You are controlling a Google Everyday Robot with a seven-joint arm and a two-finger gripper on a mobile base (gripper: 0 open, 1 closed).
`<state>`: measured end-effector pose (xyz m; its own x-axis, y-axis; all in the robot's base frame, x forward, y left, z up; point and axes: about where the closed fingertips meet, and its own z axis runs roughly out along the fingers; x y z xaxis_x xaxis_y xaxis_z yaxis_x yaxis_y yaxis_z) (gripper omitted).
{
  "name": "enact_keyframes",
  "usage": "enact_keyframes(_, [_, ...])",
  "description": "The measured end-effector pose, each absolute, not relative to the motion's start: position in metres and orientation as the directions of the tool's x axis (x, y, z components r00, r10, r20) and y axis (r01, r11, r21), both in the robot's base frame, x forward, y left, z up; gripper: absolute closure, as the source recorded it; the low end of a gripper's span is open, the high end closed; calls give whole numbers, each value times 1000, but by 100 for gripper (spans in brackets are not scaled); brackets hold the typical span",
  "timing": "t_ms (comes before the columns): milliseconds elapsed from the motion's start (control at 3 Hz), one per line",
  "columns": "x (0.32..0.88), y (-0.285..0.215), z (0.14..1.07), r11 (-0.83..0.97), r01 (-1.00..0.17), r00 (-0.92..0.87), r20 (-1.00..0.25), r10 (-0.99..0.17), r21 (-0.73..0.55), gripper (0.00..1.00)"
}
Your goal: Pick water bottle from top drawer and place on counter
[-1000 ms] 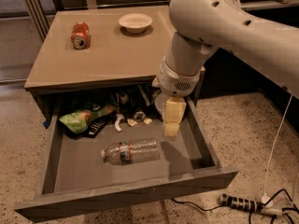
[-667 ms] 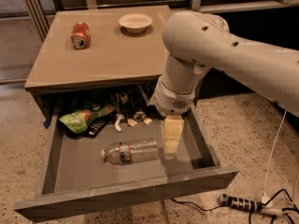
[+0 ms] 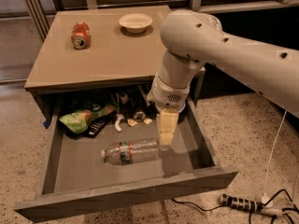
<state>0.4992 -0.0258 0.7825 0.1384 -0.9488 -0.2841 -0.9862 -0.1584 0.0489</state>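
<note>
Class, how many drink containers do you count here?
2: orange-red soda can on the tan counter; clear crinkled plastic water bottle lying in the open grey drawer, beside the tool. Clutter may hide others.

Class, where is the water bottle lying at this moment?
The water bottle lies on its side in the open top drawer, cap toward the view's left, with the gripper by its other end.
</note>
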Motion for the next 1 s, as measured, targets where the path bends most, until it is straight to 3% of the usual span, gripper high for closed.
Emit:
enact_keyframes(333, [499, -26, 782, -159, -986, 138, -284, -949, 49, 9])
enact_keyframes(667, [499, -26, 782, -159, -986, 138, -284, -949, 49, 5])
enact_keyframes(1000, [499, -26, 782, -159, -986, 138, -284, -949, 49, 8])
